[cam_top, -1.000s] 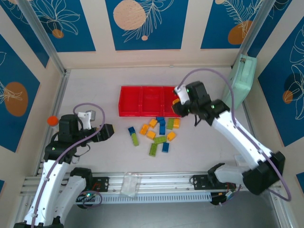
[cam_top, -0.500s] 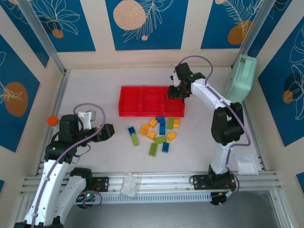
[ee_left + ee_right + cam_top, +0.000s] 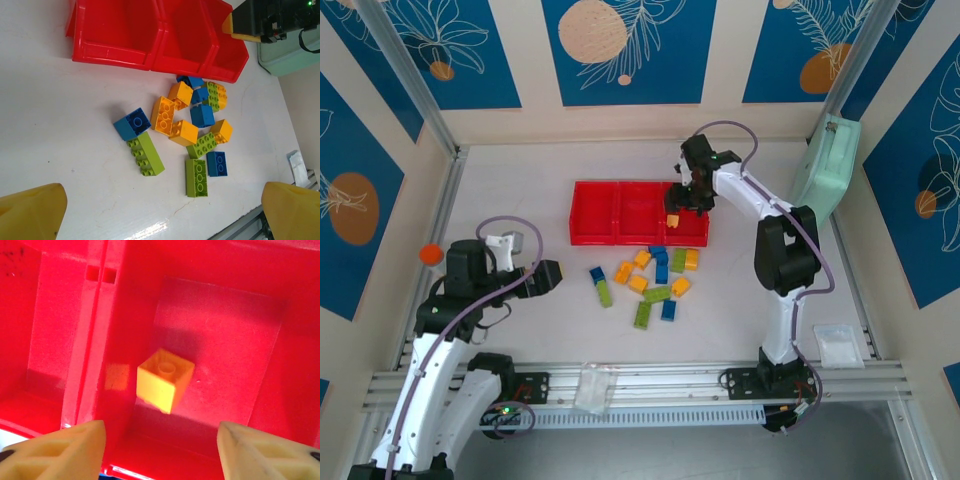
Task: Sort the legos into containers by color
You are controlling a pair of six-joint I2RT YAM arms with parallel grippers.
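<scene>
Three joined red containers [image 3: 620,213] [image 3: 120,30] stand at the back of the table. My right gripper [image 3: 686,198] [image 3: 162,452] hangs open over the rightmost bin [image 3: 225,315]. A square orange brick [image 3: 165,380] [image 3: 672,219] is below the fingers inside that bin, free of them. The other legos [image 3: 650,280] [image 3: 190,125], blue, lime green and orange, lie in a loose pile in front of the bins. My left gripper [image 3: 552,275] [image 3: 162,220] is open, left of the pile and above the table, with nothing between its fingers.
A mint-green case [image 3: 825,170] [image 3: 285,55] leans at the right wall. A small orange ball sits at the far left. A clear bag [image 3: 840,343] lies near the right arm's base. A metal rail [image 3: 650,385] runs along the front edge.
The right arm came down over the rightmost bin. Its jaws opened and let go of the orange brick. The left arm stayed put.
</scene>
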